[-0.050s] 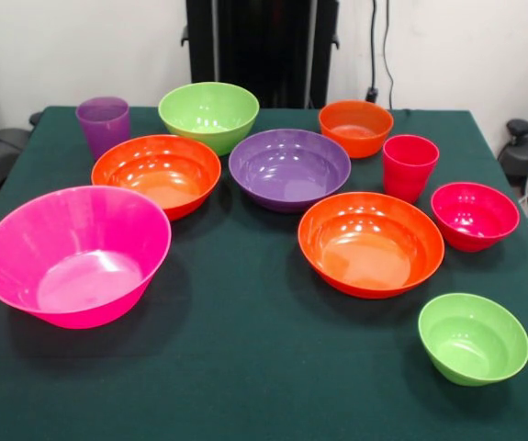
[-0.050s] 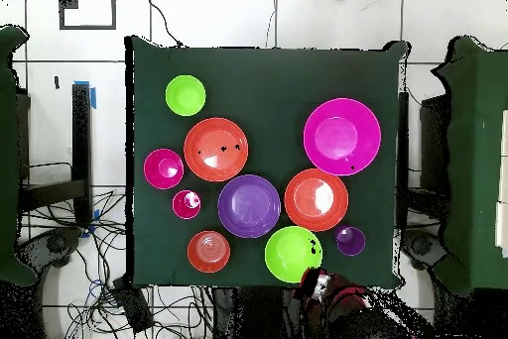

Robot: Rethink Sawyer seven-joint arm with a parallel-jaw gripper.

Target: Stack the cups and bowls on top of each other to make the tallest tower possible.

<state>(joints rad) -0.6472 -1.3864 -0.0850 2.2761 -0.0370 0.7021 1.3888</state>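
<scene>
Green cloth covers the tabletop (image 1: 245,367), and nothing is stacked yet: every piece stands alone, mouth up. Reading the front view as a clock face, the purple bowl (image 1: 289,168) sits just past the middle toward 12. The big lime bowl (image 1: 208,115) is out at 11, with the purple cup (image 1: 103,124) beyond it at 10. One orange bowl (image 1: 156,173) sits just beside the purple bowl's 9 o'clock side. The wide hot pink bowl (image 1: 75,254) fills 8 o'clock. Over at 1 is the small orange bowl (image 1: 355,127), then the red-pink cup (image 1: 409,165) at 2 and the red-pink bowl (image 1: 475,214) at 3. A second large orange bowl (image 1: 371,243) lies near the middle toward 4, and the small lime bowl (image 1: 473,337) is down at 5. From overhead, a bit of the red arm (image 2: 319,287) shows at the tabletop's 6 o'clock edge. I cannot tell the state of the end effector.
</scene>
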